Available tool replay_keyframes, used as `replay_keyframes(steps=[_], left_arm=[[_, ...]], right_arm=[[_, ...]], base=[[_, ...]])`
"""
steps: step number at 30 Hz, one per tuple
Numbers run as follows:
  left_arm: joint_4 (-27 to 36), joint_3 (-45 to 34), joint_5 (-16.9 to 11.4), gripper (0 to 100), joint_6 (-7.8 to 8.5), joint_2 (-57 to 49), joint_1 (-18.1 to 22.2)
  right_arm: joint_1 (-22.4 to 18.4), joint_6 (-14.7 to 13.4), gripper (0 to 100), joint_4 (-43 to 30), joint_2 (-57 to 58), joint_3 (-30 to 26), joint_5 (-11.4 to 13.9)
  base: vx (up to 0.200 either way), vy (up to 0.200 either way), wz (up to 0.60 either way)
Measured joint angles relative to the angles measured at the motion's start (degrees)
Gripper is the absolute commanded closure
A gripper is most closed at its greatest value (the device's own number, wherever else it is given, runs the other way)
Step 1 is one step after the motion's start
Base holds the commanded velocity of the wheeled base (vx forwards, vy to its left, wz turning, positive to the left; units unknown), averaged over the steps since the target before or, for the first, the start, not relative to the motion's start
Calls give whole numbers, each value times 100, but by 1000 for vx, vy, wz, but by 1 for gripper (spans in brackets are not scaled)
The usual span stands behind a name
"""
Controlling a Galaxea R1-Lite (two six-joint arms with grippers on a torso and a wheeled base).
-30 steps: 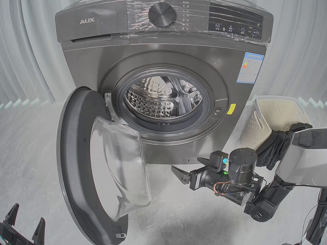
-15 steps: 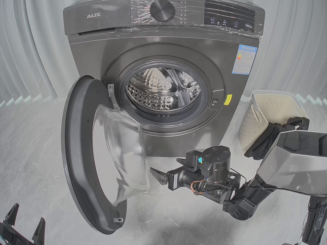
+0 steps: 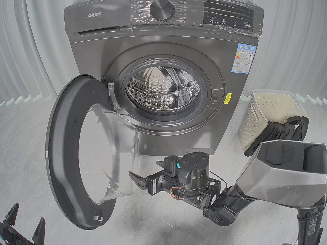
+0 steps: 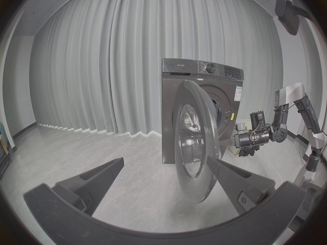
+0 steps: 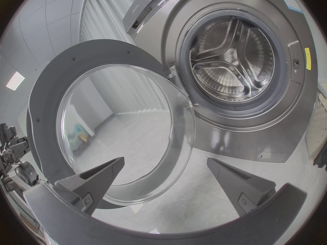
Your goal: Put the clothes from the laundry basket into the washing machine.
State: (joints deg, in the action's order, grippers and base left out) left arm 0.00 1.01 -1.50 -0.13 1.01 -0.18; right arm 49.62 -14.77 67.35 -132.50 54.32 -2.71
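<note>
Low at the left, the left gripper (image 3: 26,220) has its fingers spread above the pale tiled floor (image 3: 27,174). The washing machine (image 3: 102,51) stands before grey pleated curtains (image 3: 27,51), its door (image 3: 64,147) swung wide. The right gripper (image 3: 144,169), fingers spread and holding nothing, hangs just beside the door glass. Well to its right, black clothes (image 3: 279,131) drape over the laundry basket (image 3: 269,106) rim. The right wrist view looks into the steel drum (image 5: 235,62), while the left wrist view catches the door edge-on.

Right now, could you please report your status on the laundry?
Left gripper and right gripper open, empty. Black clothes draped over rim of cream perforated laundry basket. Round glass washer door open, close by right gripper.
</note>
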Motion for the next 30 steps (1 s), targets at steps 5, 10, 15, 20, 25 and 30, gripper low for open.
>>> replay_keyframes(steps=[5,10,15,20,25,30], left_arm=[[2,0,0,0,-2,0,2],[0,0,2,0,-2,0,0],[0,0,0,0,-2,0,0],[0,0,0,0,0,0,0],[0,0,2,0,4,0,0],[0,0,0,0,6,0,0]], right_arm=[[5,0,0,-319,-44,246,101],[-52,-5,0,-646,-110,581,118],[-106,-6,0,-769,-319,1020,118],[-78,-6,0,-875,-549,1379,126],[-45,-20,0,-976,-713,1712,116],[11,-28,0,-1242,-805,1993,83]], base=[[0,0,0],[0,0,0],[0,0,0],[0,0,0],[0,0,0],[0,0,0]])
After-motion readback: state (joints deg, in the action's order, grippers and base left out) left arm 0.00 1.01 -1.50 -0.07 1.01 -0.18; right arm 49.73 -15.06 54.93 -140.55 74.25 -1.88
